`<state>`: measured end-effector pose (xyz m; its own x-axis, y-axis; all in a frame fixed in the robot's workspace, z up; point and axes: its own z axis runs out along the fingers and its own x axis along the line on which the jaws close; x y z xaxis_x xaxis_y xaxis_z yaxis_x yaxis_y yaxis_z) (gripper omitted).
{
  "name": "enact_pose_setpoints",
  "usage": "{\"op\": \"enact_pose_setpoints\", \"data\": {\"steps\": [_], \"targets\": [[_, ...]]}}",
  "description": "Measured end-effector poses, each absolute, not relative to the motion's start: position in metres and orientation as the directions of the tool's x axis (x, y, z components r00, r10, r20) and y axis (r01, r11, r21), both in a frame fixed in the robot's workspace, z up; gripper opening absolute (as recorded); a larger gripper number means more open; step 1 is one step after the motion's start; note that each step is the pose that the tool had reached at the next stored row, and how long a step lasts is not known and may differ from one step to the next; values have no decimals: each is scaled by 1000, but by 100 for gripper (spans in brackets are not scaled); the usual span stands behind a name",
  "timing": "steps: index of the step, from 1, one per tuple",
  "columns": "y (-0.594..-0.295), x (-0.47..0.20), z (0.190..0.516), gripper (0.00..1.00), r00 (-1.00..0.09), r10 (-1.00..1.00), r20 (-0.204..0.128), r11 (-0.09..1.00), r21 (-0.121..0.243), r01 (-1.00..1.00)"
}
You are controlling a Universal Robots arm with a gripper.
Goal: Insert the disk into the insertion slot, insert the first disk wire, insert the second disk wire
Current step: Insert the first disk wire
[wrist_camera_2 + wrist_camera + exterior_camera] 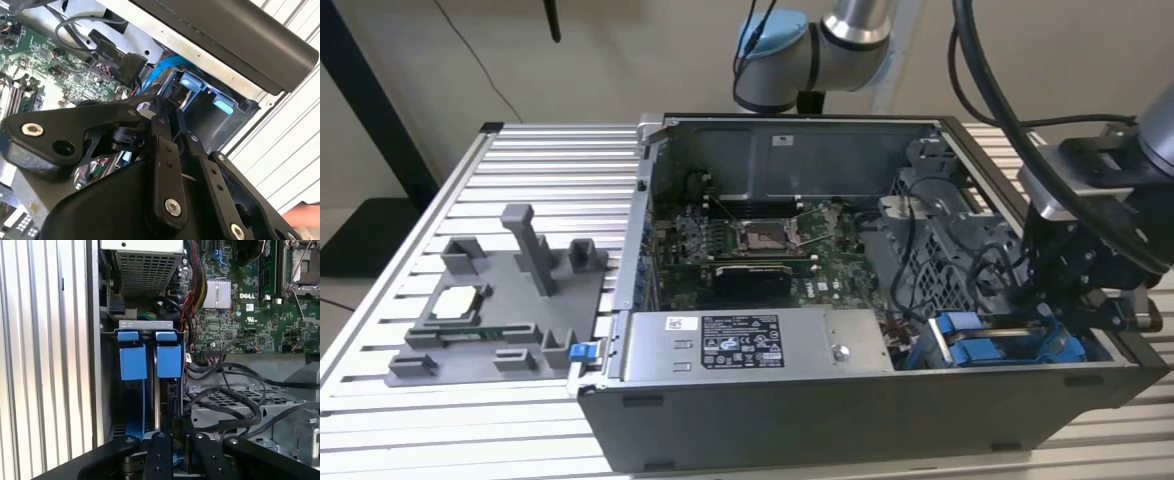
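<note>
Your hand [179, 426] hangs at the end of the insertion slot [135, 410], in the computer case's [854, 430] front corner at the exterior view's right. Its own linkage hides the grip, so you cannot tell what, if anything, it is closed on. The disk [168, 360] stands on edge in that slot, long axis running from its blue tab toward the hand, with just the blue carrier and a thin silver edge showing.

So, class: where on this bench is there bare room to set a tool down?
Bare table slats behind the grey fixture, at the exterior view's left of the case. Crowded: around the insertion slot, with cables and the gripper.
</note>
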<state>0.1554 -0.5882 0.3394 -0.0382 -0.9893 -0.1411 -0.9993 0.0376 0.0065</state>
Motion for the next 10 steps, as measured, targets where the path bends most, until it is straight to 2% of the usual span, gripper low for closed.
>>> {"op": "enact_pose_setpoints", "data": {"steps": [10], "targets": [[-586, 157, 337, 0, -33, -989, -141, 33, 5, -999]]}}
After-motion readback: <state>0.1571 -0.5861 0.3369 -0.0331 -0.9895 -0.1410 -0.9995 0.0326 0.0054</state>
